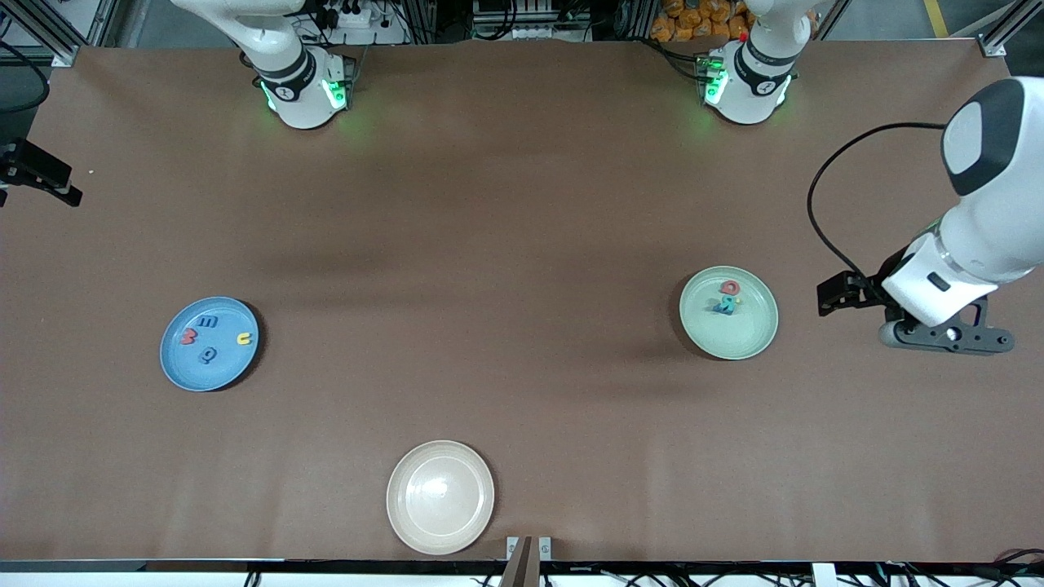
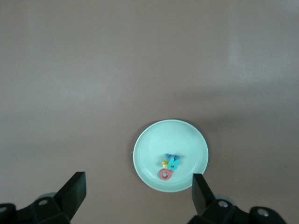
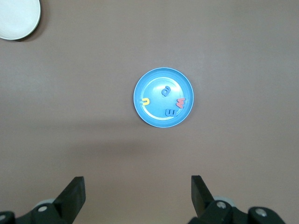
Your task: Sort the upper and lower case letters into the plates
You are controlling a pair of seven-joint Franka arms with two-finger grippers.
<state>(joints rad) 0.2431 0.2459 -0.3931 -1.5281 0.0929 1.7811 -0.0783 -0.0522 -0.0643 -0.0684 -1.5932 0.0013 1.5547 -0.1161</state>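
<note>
The sky blue plate (image 1: pixel 209 375) (image 3: pixel 152 84) lies toward the right arm's end and holds several letters: a yellow one (image 3: pixel 145 101), a red one (image 3: pixel 180 103) and two blue ones (image 3: pixel 165 92). The mint green plate (image 1: pixel 754 330) (image 2: pixel 159 140) lies toward the left arm's end with a small heap of letters (image 1: pixel 726 300): red (image 2: pixel 166 174), teal (image 2: pixel 174 163), blue and yellow. My left gripper (image 2: pixel 138 181) (image 1: pixel 946 336) hangs open and empty over bare table beside the mint plate. My right gripper (image 3: pixel 137 184) hangs open and empty high above the table beside the blue plate.
A cream-beige plate (image 1: pixel 440 497) (image 3: pixel 16 18) with nothing on it sits at the table edge nearest the front camera. Brown table surface stretches between the plates. The left arm's cable (image 1: pixel 824 220) loops above the table near the mint plate.
</note>
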